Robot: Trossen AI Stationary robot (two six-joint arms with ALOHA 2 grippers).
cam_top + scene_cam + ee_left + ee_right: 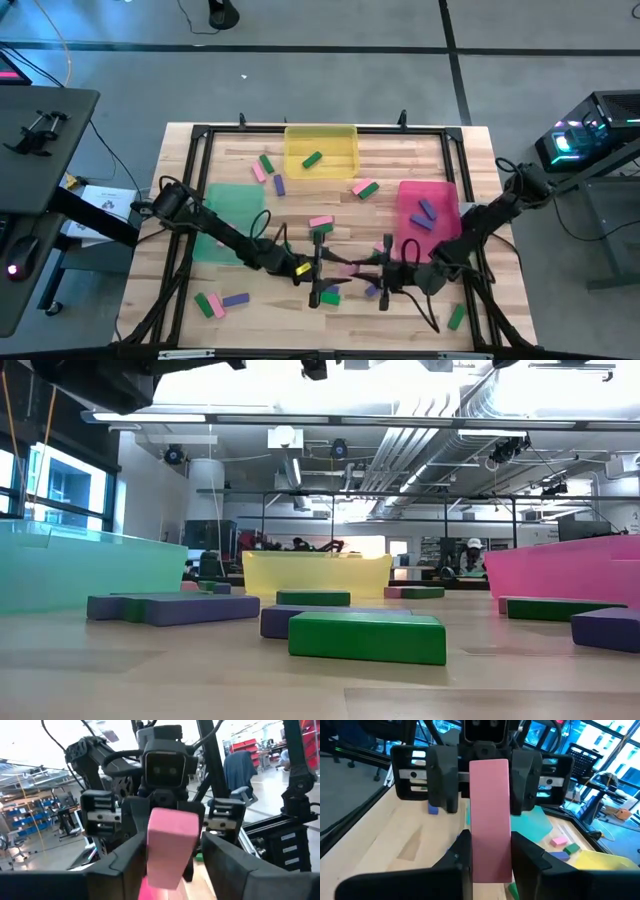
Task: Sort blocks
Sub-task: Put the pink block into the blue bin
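A pink block (350,268) hangs in the air over the table's middle, between my two grippers, which face each other. My right gripper (490,850) is shut on it. My left gripper (172,845) is open, with its fingers on either side of the block's other end (489,770); a gap shows beside one finger. Other pink, green and blue-purple blocks lie flat on the wood, such as a green one (367,637) and a purple one (175,607). One green block (312,158) lies in the yellow tray, and purple ones (425,212) lie in the pink tray. My right gripper pinches the pink block's near end (490,865) between its two fingers, one on each long side. The fingers come level from the table's right and lie along the block. The block is lifted clear and sticks out level toward my left gripper.
A yellow tray (345,135) stands at the far edge, a green tray (232,215) on the left and a pink tray (445,190) on the right. Loose blocks lie below the grippers (330,295) and near the corners (208,303), (455,317). A black frame (200,135) rims the table.
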